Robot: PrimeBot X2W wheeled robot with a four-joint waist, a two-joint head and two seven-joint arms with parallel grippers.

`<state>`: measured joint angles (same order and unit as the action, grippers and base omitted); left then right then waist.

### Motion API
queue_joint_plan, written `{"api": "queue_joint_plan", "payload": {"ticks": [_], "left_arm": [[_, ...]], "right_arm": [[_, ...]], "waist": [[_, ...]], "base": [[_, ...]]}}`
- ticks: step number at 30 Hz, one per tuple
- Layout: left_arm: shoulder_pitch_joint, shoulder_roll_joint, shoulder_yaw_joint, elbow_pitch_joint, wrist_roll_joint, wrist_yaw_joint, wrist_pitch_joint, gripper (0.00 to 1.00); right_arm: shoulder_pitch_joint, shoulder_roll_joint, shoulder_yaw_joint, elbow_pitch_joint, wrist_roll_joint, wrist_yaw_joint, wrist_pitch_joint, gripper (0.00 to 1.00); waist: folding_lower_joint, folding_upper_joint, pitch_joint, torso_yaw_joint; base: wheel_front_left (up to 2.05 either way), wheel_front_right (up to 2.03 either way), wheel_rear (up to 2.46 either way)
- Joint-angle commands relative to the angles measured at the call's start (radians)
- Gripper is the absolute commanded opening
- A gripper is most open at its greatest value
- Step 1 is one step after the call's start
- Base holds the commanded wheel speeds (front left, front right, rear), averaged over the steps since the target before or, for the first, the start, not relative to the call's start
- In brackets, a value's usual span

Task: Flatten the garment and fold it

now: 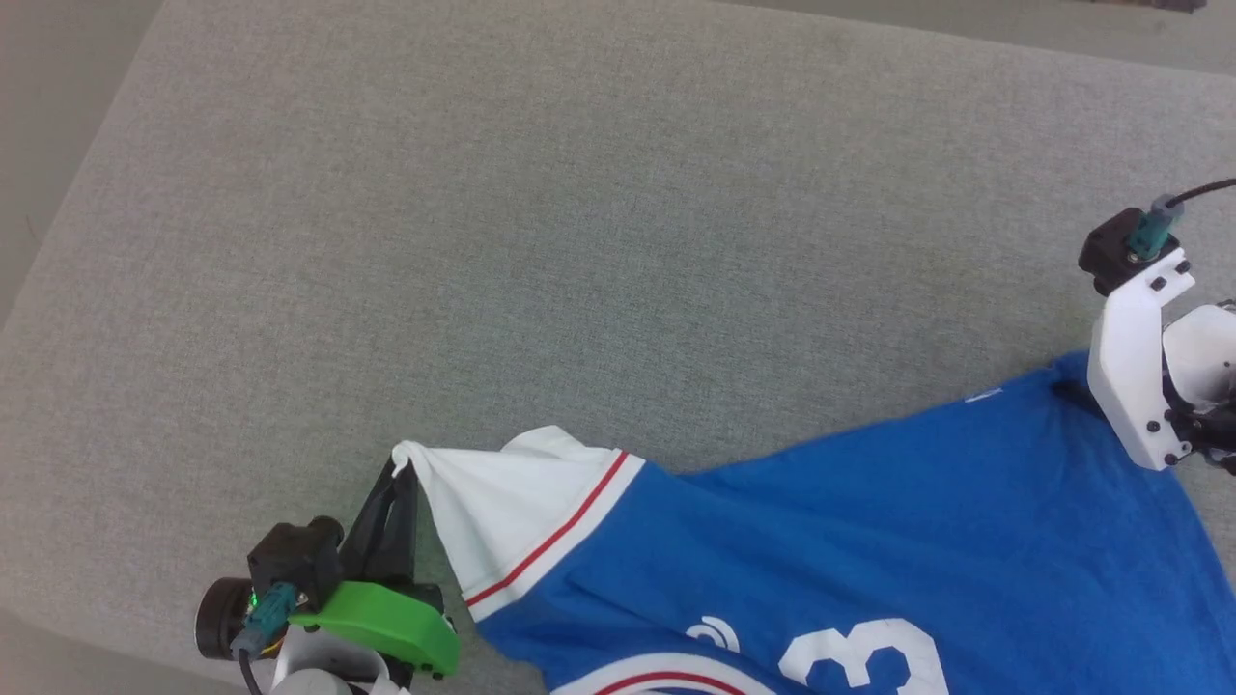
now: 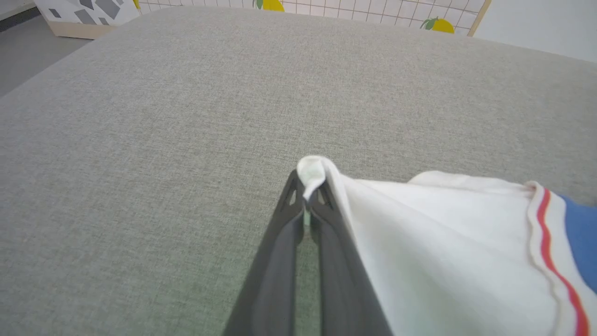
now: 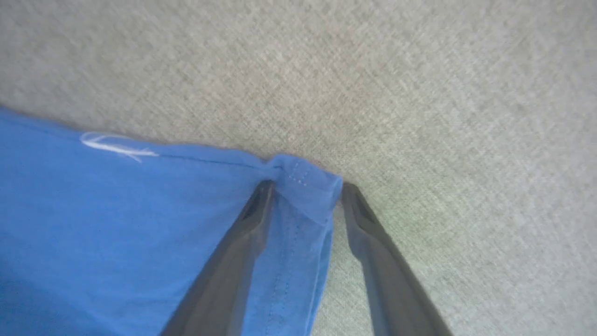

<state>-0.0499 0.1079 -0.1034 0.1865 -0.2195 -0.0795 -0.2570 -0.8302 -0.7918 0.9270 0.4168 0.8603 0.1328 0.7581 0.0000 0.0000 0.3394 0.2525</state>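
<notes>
The garment (image 1: 869,521) is a royal-blue shirt with a white sleeve (image 1: 492,512), red stripe trim and a white 3, spread along the near edge of the grey padded surface (image 1: 579,241). My left gripper (image 1: 401,465) is shut on the tip of the white sleeve (image 2: 443,242), which bunches out above the left gripper's (image 2: 308,186) closed tips. My right gripper (image 3: 305,186) stands open, its two dark fingers straddling a stitched blue hem corner (image 3: 303,186) that lies between them. In the head view its white wrist mount (image 1: 1135,376) covers that corner at the far right.
The grey surface stretches wide and bare beyond the garment. Its left edge (image 1: 68,241) drops to the floor. A tiled wall with yellow fruit prints (image 2: 354,7) and a patterned box (image 2: 79,14) stand beyond the far edge.
</notes>
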Motion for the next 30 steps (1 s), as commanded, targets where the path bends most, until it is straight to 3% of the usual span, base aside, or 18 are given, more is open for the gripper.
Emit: {"api": "queue_joint_plan", "payload": {"ticks": [1, 11, 16, 21, 30], "left_arm": [[0.009, 0.010, 0.014, 0.011, 0.007, -0.003, -0.005, 0.00], [0.028, 0.049, 0.064, 0.013, 0.008, 0.002, -0.005, 0.00], [-0.040, 0.081, 0.084, -0.014, 0.010, -0.001, -0.005, 0.00], [-0.200, 0.110, 0.081, -0.051, 0.021, -0.002, 0.015, 0.00], [-0.599, 0.168, 0.045, -0.054, 0.041, -0.023, 0.066, 0.00]], "right_arm": [[0.029, 0.020, 0.059, 0.030, 0.024, -0.002, -0.062, 0.00], [-0.005, 0.009, 0.080, -0.058, 0.065, -0.002, -0.424, 0.00], [-0.020, 0.005, 0.049, -0.082, 0.072, -0.002, -0.595, 0.00], [-0.066, 0.035, -0.042, -0.045, 0.014, -0.002, -0.749, 0.00], [-0.180, 0.156, -0.273, 0.068, -0.133, -0.002, -0.873, 0.00]], "waist": [[0.0000, 0.0000, -0.052, -0.035], [0.0000, 0.0000, -0.209, -0.120], [0.0000, 0.0000, -0.253, -0.162], [0.0000, 0.0000, -0.265, -0.195], [0.0000, 0.0000, -0.233, -0.235]], "base": [[0.00, 0.00, 0.00], [0.00, 0.00, 0.00], [0.00, 0.00, 0.00], [0.00, 0.00, 0.00], [0.00, 0.00, 0.00]]}}
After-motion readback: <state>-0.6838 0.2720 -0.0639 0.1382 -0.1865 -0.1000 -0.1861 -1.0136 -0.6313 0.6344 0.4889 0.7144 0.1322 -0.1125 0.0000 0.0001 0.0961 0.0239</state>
